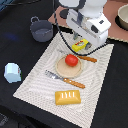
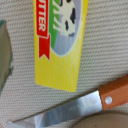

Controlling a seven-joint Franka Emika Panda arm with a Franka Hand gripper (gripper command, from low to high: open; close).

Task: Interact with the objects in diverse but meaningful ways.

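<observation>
Yellow packet [image 2: 59, 42] lies just under your gripper [image 1: 81, 44], knife [image 2: 80, 111] at its 6 o'clock. Tomato [image 1: 71, 60] sits on plate [image 1: 62, 71]. Claw state: part open.

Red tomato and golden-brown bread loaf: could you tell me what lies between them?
In the exterior view, the orange-handled fork lies between the red tomato and golden-brown bread loaf.

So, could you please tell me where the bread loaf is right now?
In the exterior view, the bread loaf lies on the striped placemat near its front edge, just in front of the fork and the round plate holding the tomato.
</observation>
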